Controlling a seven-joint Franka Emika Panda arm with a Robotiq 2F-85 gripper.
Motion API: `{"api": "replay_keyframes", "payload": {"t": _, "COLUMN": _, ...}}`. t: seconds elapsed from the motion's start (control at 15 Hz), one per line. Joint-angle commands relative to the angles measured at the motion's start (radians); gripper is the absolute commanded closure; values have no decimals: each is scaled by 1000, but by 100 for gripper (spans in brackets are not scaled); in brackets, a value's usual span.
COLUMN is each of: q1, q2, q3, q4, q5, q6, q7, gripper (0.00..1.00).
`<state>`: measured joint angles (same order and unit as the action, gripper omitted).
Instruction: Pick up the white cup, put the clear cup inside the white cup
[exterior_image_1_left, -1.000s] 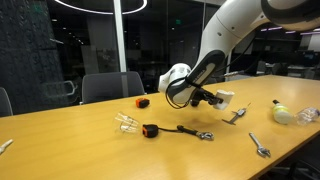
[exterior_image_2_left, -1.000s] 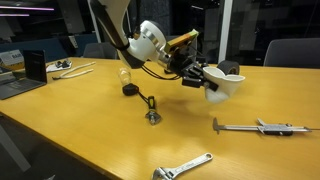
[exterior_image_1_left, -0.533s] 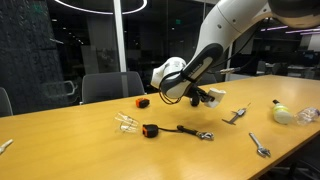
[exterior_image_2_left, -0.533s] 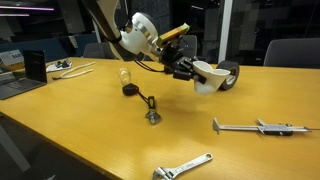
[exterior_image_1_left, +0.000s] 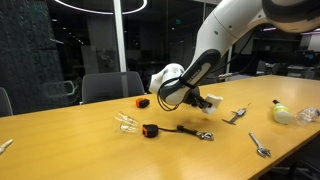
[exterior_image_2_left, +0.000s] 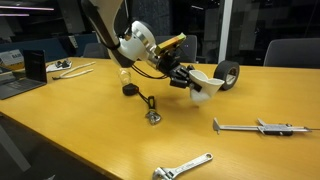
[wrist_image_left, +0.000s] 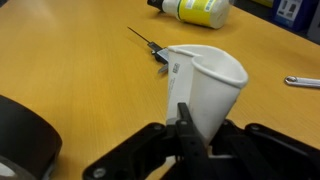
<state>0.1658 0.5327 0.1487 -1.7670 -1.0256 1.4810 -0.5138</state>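
My gripper (wrist_image_left: 188, 128) is shut on the white cup (wrist_image_left: 212, 82) and holds it tilted, just above the table. In both exterior views the gripper (exterior_image_1_left: 200, 100) (exterior_image_2_left: 188, 81) carries the cup (exterior_image_1_left: 212, 102) (exterior_image_2_left: 206, 84) nearly upright, mouth tipped a little away from the arm. The clear cup (exterior_image_1_left: 126, 122) (exterior_image_2_left: 124, 74) stands on the wooden table further off, beyond the black-and-orange tape measure (exterior_image_1_left: 150, 130) (exterior_image_2_left: 131, 90). The clear cup is out of the wrist view.
A black tape roll (exterior_image_2_left: 228, 75) (wrist_image_left: 25, 135) stands close by the held cup. A caliper (exterior_image_2_left: 258, 126), a wrench (exterior_image_2_left: 185, 167), a yellow-green bottle (wrist_image_left: 200, 10) (exterior_image_1_left: 285, 114) and a laptop (exterior_image_2_left: 35, 68) lie about the table.
The gripper has carried the white cup sideways towards the tape measure and clear cup, away from the tape roll, and a little lower. Nothing else moved.
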Motion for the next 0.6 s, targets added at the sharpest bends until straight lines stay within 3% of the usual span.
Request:
{"api": "replay_keyframes", "payload": {"t": 0.0, "q1": -11, "q2": 19, "q3": 11, "q4": 7, "q5": 7, "q6": 6, "q7": -20, "gripper": 84}}
{"api": "replay_keyframes", "payload": {"t": 0.53, "q1": -8, "q2": 45, "q3": 9, "q4": 8, "q5": -2, "q6": -6, "q7": -24, "gripper": 85}}
